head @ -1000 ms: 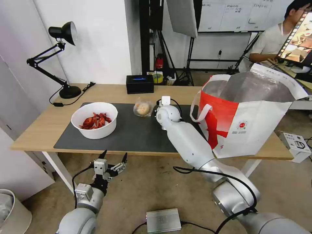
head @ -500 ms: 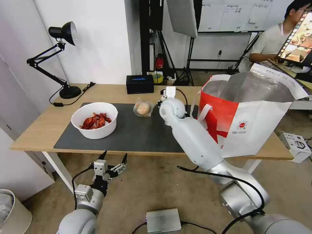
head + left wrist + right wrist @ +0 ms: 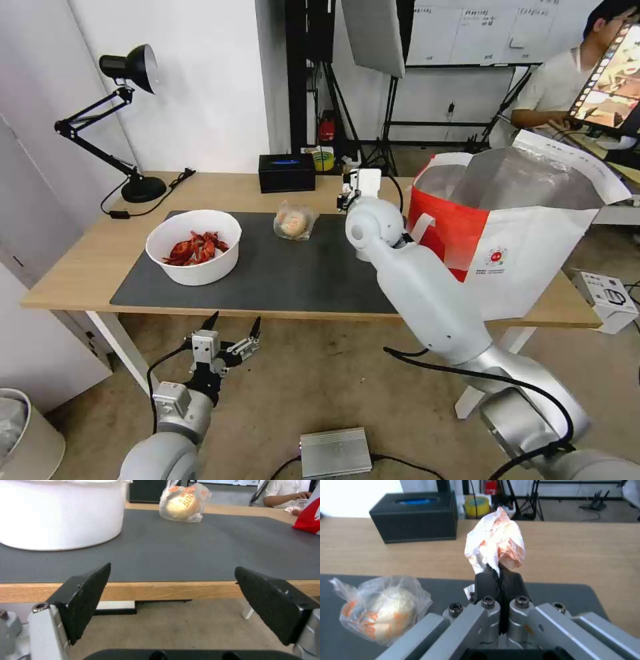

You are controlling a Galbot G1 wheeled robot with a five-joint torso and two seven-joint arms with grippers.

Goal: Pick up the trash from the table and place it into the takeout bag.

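Since a second ago the right arm has swung away from the middle of the dark grey mat (image 3: pixel 267 273) toward the takeout bag (image 3: pixel 533 247), its wrist now higher and just beside the bag's red side panel. The right gripper (image 3: pixel 500 573) has its black fingers (image 3: pixel 486 581) pressed together on the lower end of a crumpled white tissue (image 3: pixel 496 542) stained orange, which stands up above the fingertips and hangs in the air over the far edge of the mat. The arm reaches forward from the robot's right shoulder, forearm slanting up across the near table edge, wrist bent at the top.

Just beside the gripper, toward the robot's left, the clear bagged bun (image 3: pixel 294 222) lies on the mat; farther left sits the white round bowl of red crayfish shells (image 3: pixel 194 246). Behind them a black rectangular box (image 3: pixel 287 172) rests on bare wood near the back edge of the table (image 3: pixel 80 267). Open mat lies between bun and bowl and along the near side. The bag stands open at the table's right end, its silver lining showing and a white strap handle hanging near the arm.

The left gripper (image 3: pixel 171 600) is parked low in front of the table's near edge, below the top, its pads (image 3: pixel 88 597) spread wide apart and holding nothing.
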